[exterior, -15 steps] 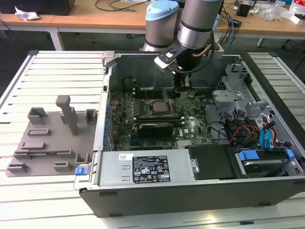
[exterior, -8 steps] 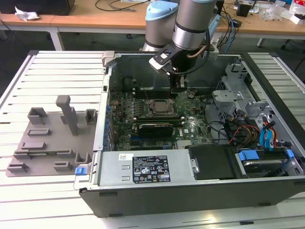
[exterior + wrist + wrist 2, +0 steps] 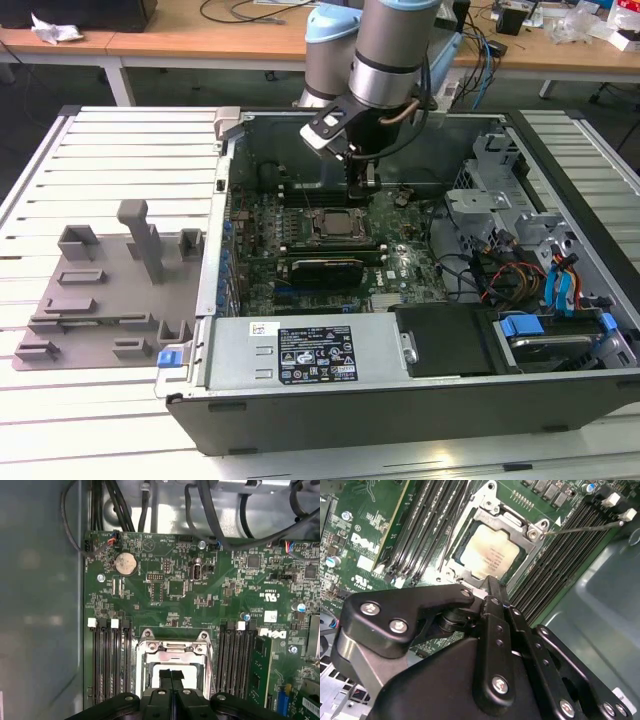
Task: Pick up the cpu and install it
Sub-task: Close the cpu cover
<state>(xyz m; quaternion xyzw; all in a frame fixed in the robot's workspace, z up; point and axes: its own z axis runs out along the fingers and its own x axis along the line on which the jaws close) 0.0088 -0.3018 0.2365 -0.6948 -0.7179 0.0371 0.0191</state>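
Claw (image 3: 172, 675) pressed together, pinching nothing, tips just above the cpu (image 3: 487, 555), which lies flat inside the socket frame (image 3: 534, 531). We read that as chip seated, claw closed to clear the frame.

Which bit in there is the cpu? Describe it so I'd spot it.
Inside the open computer case lies a green motherboard. Between its rows of black memory slots sits a metal frame; the cpu is the pale, smooth silvery square within it.
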